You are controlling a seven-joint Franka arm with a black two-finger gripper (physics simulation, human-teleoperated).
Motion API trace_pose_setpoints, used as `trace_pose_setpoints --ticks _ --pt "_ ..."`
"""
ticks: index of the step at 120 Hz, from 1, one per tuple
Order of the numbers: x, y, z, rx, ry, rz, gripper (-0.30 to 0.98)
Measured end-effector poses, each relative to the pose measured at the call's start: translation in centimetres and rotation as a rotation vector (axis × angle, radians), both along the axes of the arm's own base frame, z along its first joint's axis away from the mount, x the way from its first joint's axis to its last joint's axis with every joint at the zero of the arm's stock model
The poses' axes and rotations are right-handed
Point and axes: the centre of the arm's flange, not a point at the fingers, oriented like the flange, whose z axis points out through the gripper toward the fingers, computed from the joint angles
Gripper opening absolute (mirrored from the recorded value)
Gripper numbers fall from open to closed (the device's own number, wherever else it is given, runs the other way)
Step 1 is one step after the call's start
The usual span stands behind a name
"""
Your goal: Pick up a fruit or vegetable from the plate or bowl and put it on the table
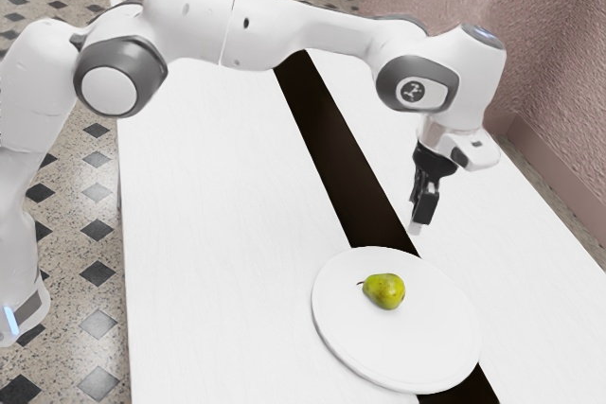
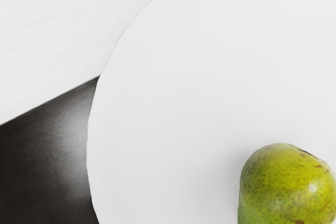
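White table (image 1: pixel 218 234), crossed by a dark band (image 1: pixel 331 139), carries the plate (image 1: pixel 417 357); the pear (image 1: pixel 386 290) lies inside its rim. Raised clear of the pear hangs the gripper (image 1: pixel 420 226), how far open I cannot tell.

Speckled yellow-green pear (image 1: pixel 386 291), white plate (image 1: pixel 333 348), dark-striped white table (image 1: pixel 208 262)

In the exterior view I count one pear (image 1: pixel 384 290), with one stem (image 1: pixel 361 283), toward eleven o'clock on one plate (image 1: pixel 341 347). There is one table (image 1: pixel 218 234), crossed by one dark strip (image 1: pixel 331 139) that meets the plate at twelve o'clock and reappears at five. One arm (image 1: pixel 265 30) carries one gripper (image 1: pixel 418 224), which is toward one o'clock from the plate's middle. Well over a dozen dark diamonds (image 1: pixel 98 273) mark one floor (image 1: pixel 71 253).
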Motion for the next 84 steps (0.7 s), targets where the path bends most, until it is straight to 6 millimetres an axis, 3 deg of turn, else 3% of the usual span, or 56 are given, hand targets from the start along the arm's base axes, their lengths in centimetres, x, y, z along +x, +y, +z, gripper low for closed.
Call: trace_pose_setpoints --ticks 13,39,68,84 --pt "0.5 -2.7 -2.1 -0.024 -0.009 -0.081 0.69" --pt "0.9 -4.3 -7.1 -0.013 0.027 -0.228 0.69" --pt "0.3 -7.0 -7.2 -0.015 0.006 -0.383 0.69" --pt "0.1 -8.7 -8.4 -0.015 0.014 -0.454 0.69"
